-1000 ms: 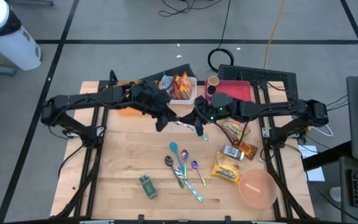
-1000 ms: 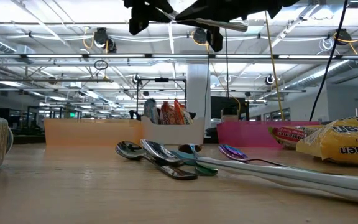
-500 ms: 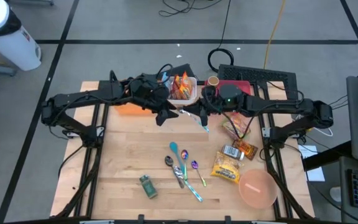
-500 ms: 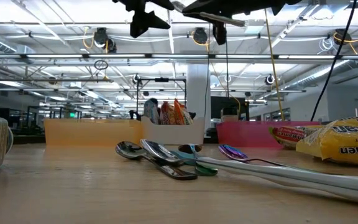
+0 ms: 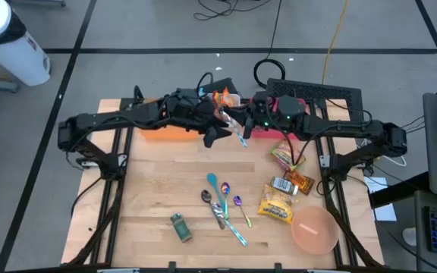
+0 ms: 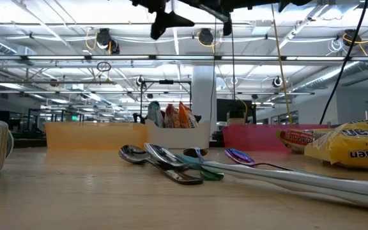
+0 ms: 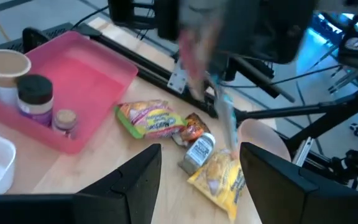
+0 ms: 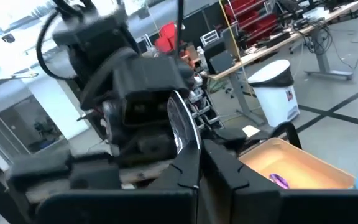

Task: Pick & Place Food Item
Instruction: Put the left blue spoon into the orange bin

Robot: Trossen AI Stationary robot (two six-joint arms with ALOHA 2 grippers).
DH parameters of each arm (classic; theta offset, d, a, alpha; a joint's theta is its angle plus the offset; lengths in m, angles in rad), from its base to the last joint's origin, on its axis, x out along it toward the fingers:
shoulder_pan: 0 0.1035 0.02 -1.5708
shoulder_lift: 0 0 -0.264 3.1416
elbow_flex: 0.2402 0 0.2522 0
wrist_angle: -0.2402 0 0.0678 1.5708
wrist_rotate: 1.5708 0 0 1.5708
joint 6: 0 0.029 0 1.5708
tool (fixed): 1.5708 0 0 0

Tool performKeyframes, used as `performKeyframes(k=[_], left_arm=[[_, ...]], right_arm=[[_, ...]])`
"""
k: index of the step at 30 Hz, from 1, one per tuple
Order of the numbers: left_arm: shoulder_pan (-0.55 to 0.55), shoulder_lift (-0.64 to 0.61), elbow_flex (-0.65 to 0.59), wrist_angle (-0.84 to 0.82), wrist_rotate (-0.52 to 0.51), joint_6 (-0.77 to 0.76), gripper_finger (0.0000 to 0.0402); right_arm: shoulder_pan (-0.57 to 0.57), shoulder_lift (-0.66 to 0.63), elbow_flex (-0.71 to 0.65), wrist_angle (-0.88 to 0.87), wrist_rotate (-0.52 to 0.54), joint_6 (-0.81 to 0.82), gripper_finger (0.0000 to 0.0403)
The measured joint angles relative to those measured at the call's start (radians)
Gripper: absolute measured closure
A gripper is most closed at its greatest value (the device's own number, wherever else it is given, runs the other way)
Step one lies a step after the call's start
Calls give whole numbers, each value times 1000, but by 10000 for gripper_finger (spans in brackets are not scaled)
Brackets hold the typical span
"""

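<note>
Right gripper clamps a spoon, its long axis slanting down toward the table; left gripper gapes beside it.

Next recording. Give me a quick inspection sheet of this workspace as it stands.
Surface: wooden table, crowded on its right half.
Job's things: ramen packet, snack packets and a can lie on the table; white bin holds more snacks.
Clutter: loose spoons, pink bowl, green object.
Grippers: left gripper fingers open, empty; right gripper shut on a spoon; both raised near the white bin.
Cables: black coil and yellow cable on the floor behind.
Surroundings: white trash can, far left.
</note>
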Motion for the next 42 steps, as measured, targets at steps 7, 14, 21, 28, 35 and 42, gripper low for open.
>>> performKeyframes(k=[7, 14, 21, 28, 35, 42], left_arm=[[0, 35, 0, 90, 28, 6, 176], [7, 34, 0, 145, 27, 26, 176], [7, 34, 0, 148, 5, 16, 197], [7, 34, 0, 148, 5, 0, 280], [7, 33, 0, 147, 11, -13, 379], [7, 33, 0, 146, 14, -26, 374]], right_arm=[[13, 0, 0, -12, 0, -8, 403], [13, 0, 0, -28, 0, -20, 403], [13, 1, 0, -29, 0, -21, 403], [13, 1, 0, -30, 0, -21, 403], [13, 1, 0, -25, -3, -36, 403], [13, 1, 0, -27, -3, -33, 386]])
